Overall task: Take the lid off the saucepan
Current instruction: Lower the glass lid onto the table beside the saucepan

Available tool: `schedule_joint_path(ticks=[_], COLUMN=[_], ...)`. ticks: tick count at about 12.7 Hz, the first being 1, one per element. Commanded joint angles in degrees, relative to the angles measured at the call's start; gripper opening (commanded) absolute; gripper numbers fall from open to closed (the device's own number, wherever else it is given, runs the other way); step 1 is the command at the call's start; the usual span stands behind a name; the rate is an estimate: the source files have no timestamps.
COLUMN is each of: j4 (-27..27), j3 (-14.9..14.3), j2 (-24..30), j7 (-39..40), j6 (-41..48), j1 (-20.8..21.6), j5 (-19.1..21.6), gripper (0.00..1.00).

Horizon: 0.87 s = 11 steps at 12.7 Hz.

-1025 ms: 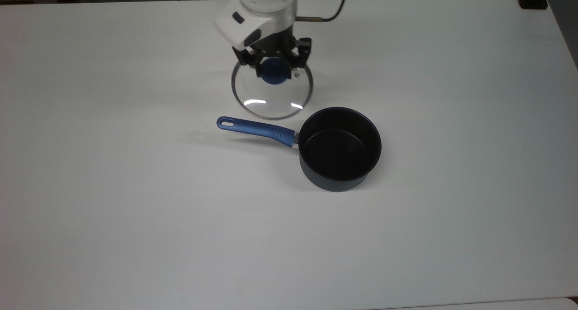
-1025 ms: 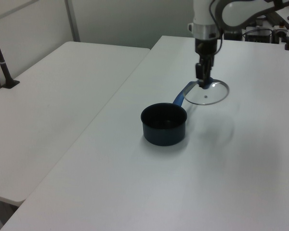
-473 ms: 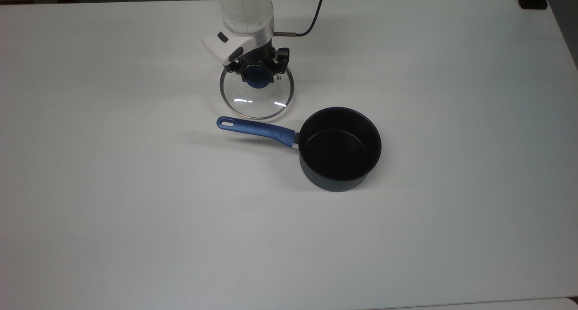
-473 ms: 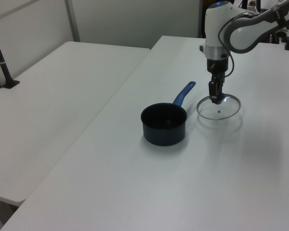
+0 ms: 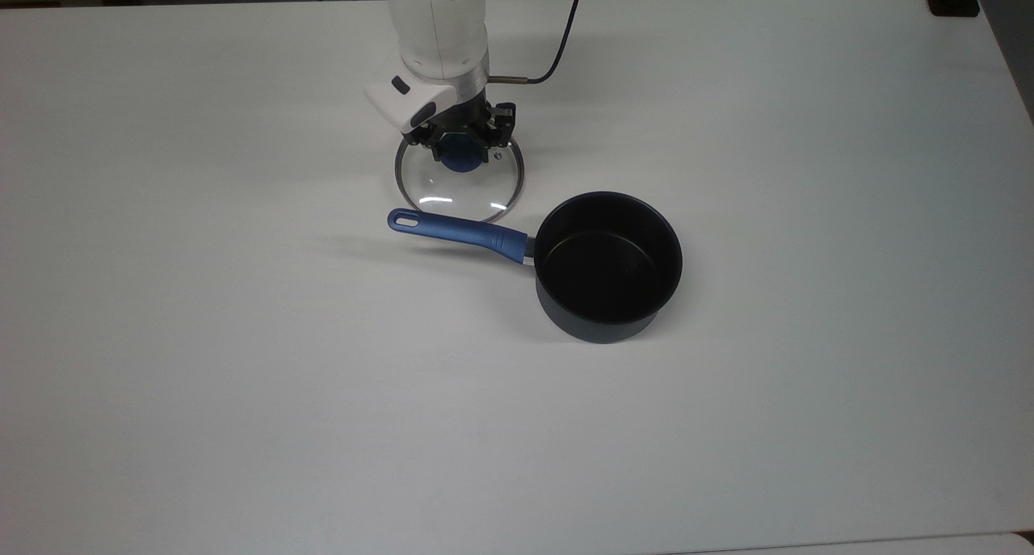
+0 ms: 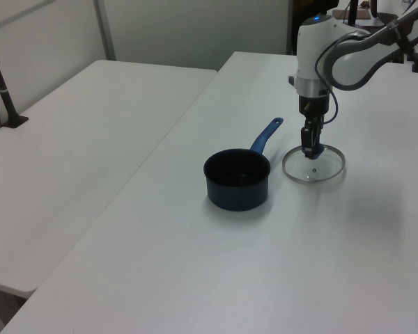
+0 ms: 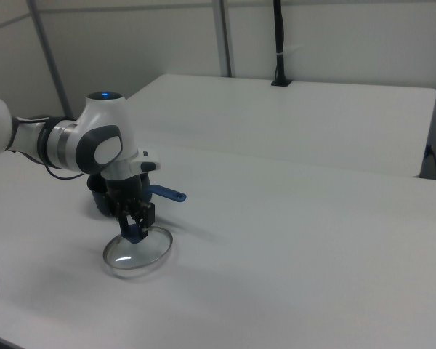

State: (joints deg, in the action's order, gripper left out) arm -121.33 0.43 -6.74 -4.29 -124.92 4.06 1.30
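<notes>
While the lid is held just above the white table, the gripper stands over it with its black fingers clenched on the round blue knob at the lid's centre. That lid is a clear glass disc ringed by a thin steel rim, and two pale glints of light sit on the glass in the top view. Just beside it, apart from its rim, stands the saucepan, a small deep round pot with a dark matte body and black inside, open at the top. Its long straight blue handle ends in a slot-shaped hole and passes close by the lid's rim on the side nearer the bottom of the top view.

From the left view the saucepan shows its side wall, the handle pointing away from the camera, and the lid lies to the left view's right of it. From the right view the arm's white and grey wrist covers most of the pot, leaving a blue stub of handle visible, and the lid sits nearer the camera under the gripper. A second white table stands alongside in the left view.
</notes>
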Motion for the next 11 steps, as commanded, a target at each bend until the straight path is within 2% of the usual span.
schedule_joint_path(ticks=[1, 3, 4, 6, 8, 9, 11], j4=[-0.7, -0.6, -0.4, -0.1, 1.9, 3.8, 9.1], j3=[-0.2, -0.3, -0.5, -0.5, -0.5, -0.5, -0.5], j2=[-0.8, -1.9, -2.3, -2.5, -2.1, -1.7, 1.2], j7=[1.6, 2.7, 2.8, 2.8, 3.1, 2.8, 1.6], j6=[-0.7, -0.2, -0.2, 0.1, 3.1, 5.3, 11.3], j1=[-1.1, -1.3, -1.3, -1.4, -1.4, -1.4, -1.3], j5=[0.3, 0.2, -0.2, -1.3, -1.4, -1.4, -1.6], gripper=[0.4, 0.54, 0.55, 0.65, 0.9, 1.0, 1.0])
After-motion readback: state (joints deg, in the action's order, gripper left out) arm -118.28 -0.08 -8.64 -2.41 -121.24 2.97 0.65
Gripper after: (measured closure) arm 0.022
